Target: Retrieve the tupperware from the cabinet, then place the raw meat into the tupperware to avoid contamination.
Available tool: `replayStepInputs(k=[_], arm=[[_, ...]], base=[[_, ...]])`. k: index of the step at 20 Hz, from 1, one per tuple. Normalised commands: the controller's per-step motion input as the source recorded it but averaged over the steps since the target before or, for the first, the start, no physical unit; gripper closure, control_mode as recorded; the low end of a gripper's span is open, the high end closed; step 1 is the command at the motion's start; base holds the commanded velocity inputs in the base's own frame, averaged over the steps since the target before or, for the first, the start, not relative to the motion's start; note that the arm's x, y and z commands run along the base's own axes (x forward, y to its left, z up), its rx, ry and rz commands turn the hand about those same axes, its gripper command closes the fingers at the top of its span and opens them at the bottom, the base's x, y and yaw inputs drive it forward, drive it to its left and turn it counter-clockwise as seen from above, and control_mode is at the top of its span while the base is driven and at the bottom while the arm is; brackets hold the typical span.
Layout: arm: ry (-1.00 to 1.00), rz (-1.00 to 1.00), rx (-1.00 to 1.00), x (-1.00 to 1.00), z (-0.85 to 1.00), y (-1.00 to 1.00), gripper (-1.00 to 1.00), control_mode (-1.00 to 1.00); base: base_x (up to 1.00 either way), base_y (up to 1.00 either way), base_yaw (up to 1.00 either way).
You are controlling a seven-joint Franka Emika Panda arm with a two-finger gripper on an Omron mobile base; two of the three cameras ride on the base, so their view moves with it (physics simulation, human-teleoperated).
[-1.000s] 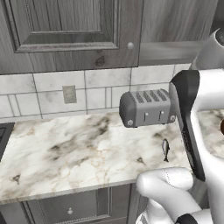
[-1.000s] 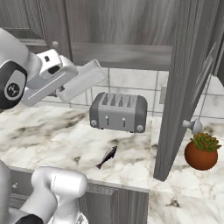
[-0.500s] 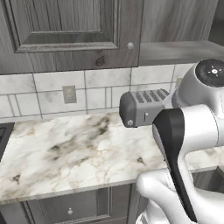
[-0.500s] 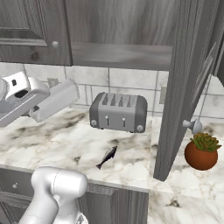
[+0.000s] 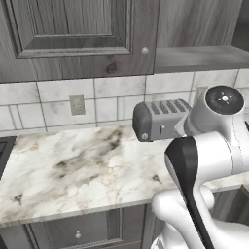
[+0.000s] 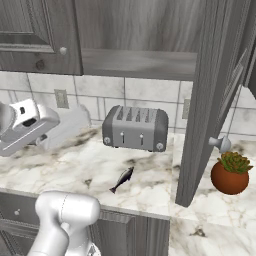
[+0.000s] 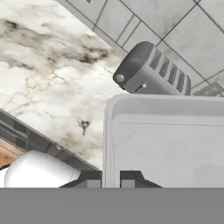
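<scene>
Hand (image 7: pixel 111 183) clenched on the near rim of the tupperware (image 7: pixel 166 140); in the hand view the two dark fingertips (image 7: pixel 92 179) pinch the wall edge, and the box juts forward from them, whitish and shallow, open side facing the camera. In the right base view the same box (image 6: pixel 67 127) hangs in the air above the left part of the table (image 6: pixel 150 180), carried clearly tilted, left of the toaster (image 6: pixel 135 127).

Raw meat (image 6: pixel 122 180) lies on the table in front of the toaster, toward the front edge, well apart from the box. Cabinet (image 6: pixel 210 95) door stands open at the right, its knob just above the potted plant (image 6: pixel 230 172). The shelf behind looks bare from here.

Judgement: retrieval looks done; the box is not yet set down.

Risks from here:
- Grip is on one thin rim only. A fast swing or a tilt of the wrist could let the box pivot or slip out.
- Lowering close to the toaster could clip its side and knock the box askew.
- Setting the box down on top of the meat, or sweeping the meat off the front edge, would spoil the second step.
- The open door could catch the arm if it swings right.
</scene>
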Motion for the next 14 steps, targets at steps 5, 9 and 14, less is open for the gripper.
replayStepInputs(k=[5,9,14], arm=[[0.01,0.0,0.04,0.46,-0.52,0.3,1.0,-1.0],[0.0,0.0,0.0,0.45,-0.45,0.45,1.0,-1.0],[0.02,0.0,0.0,0.51,-0.48,0.46,1.0,-1.0]], base=[[0.0,0.0,0.0],[0.0,0.0,0.0],[0.0,0.0,0.0]])
